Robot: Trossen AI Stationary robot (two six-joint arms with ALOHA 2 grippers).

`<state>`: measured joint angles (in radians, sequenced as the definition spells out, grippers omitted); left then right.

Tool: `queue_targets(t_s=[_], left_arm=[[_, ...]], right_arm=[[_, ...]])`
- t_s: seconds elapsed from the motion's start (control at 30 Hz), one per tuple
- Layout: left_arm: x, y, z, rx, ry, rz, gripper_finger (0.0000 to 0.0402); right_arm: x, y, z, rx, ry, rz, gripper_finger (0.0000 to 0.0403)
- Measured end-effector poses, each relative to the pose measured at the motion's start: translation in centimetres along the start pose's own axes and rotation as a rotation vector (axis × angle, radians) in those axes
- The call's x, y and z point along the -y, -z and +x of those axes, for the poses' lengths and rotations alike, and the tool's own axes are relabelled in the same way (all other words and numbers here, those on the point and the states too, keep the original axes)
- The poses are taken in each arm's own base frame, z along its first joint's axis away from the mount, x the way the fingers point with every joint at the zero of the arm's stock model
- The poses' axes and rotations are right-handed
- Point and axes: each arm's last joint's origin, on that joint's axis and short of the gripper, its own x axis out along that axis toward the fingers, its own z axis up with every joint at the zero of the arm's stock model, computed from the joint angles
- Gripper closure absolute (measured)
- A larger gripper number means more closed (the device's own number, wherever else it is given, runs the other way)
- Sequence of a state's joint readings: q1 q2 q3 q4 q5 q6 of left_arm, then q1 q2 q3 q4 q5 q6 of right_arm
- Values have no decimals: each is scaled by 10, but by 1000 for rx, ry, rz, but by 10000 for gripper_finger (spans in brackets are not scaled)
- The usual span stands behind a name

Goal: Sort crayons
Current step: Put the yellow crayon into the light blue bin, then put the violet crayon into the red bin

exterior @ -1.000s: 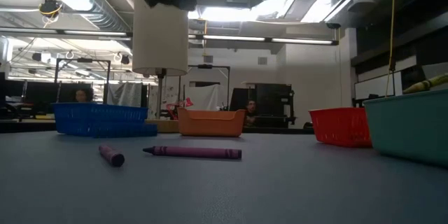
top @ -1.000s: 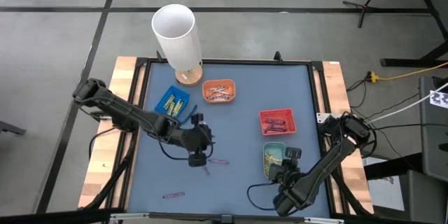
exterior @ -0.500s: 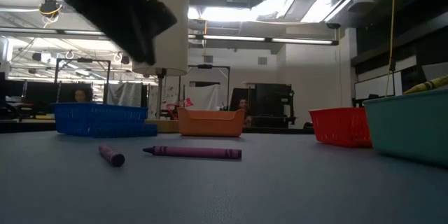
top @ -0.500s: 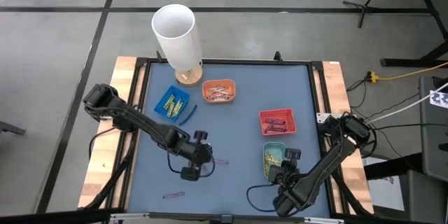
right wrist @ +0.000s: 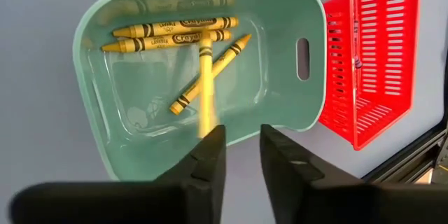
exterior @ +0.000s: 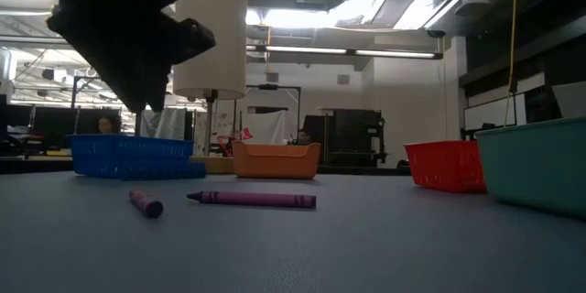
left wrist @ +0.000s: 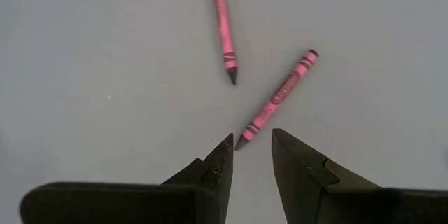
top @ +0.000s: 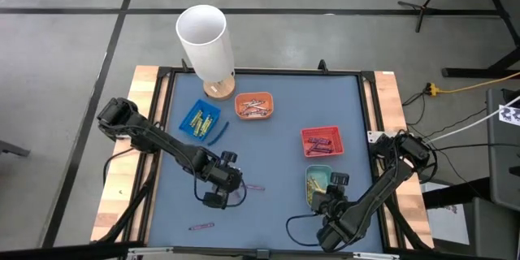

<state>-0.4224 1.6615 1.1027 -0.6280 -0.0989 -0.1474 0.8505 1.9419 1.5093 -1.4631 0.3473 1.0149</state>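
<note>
- I saw the blue-grey table point(top: 276, 142) with two magenta crayons point(left wrist: 279, 96) loose near its middle, a third point(top: 201, 227) near its front edge.
- My left gripper point(left wrist: 250, 159) hovered over the pair, fingers apart, empty.
- My right gripper point(right wrist: 241, 155) hung above the green tray point(right wrist: 94, 112), fingers apart, a yellow crayon point(right wrist: 204, 84) blurred as it fell from them into the tray.
- Beyond: a workshop under ceiling lights.

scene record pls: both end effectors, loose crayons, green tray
left end effector: open, over two loose magenta crayons mid-table, empty
right end effector: open, above green tray
dropping: yellow crayon, blurred, just past the right fingers
green tray contents: yellow crayons
red tray: beside green tray
other loose crayon: one near the front edge
</note>
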Motion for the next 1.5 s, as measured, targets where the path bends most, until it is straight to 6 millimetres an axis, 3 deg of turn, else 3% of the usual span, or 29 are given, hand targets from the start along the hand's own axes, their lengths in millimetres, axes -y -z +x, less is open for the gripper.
queue_targets(t_s=[0.27, 0.83, 0.97, 1.2, 1.5], left_arm=[[5, -1, 0, 16, 18, 146, 318], [6, -6, 1, 63, 31, 193, 318], [8, -5, 15, 27, 70, 217, 318], [12, 1, 57, -71, 95, 274, 318], [10, 2, 69, -94, 67, 263, 318]], right_arm=[[0, 0, 0, 0, 0, 0, 268], [0, 0, 0, -1, 1, 0, 265], [0, 0, 0, -1, 1, 0, 265], [0, 0, 0, 0, 1, 0, 265], [0, 0, 0, 0, 0, 0, 265]])
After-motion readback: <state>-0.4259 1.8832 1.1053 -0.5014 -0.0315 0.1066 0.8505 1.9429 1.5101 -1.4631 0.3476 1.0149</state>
